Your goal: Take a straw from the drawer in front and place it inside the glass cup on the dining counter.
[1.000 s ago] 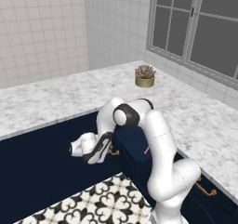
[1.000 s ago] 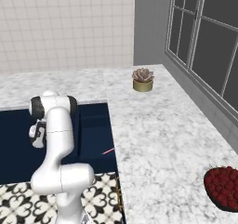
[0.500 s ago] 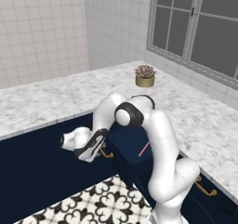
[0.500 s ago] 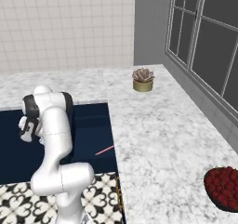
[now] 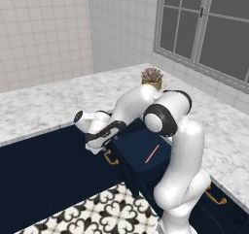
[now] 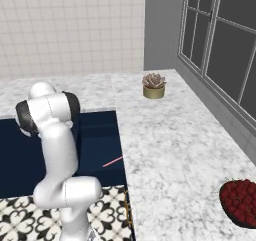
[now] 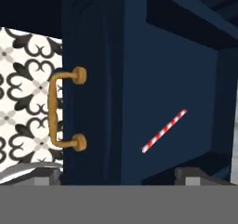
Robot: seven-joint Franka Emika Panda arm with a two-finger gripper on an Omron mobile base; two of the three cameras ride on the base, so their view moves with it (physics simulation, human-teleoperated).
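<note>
The navy drawer (image 5: 138, 153) stands pulled open in front of the arm, its curved gold handle (image 5: 111, 158) facing the floor side. On its dark bottom lies the red-and-white striped straw (image 5: 152, 153), slanted and alone. My gripper (image 5: 97, 144) hovers just left of the drawer front, above the handle and apart from it, open and holding nothing. In the hand view the handle (image 7: 58, 109) is at the left, the straw (image 7: 163, 131) lies inside the drawer (image 7: 186, 93), and the gripper (image 7: 121, 179) is spread wide. The right base view shows the straw (image 6: 113, 161) beside the marble dining counter (image 6: 175, 150). The glass cup is out of view.
A potted succulent (image 5: 151, 77) (image 6: 153, 85) stands at the counter's far corner under the window. A dark bowl of red fruit (image 6: 242, 202) sits on the counter at the near right. Patterned tile floor (image 5: 97, 213) lies below the drawer. Another gold handle (image 5: 214, 196) sits low right.
The hand has drawn back left from the drawer handle, then risen a little and turned toward the open drawer. The drawer has slid further open, carrying the straw with it.
</note>
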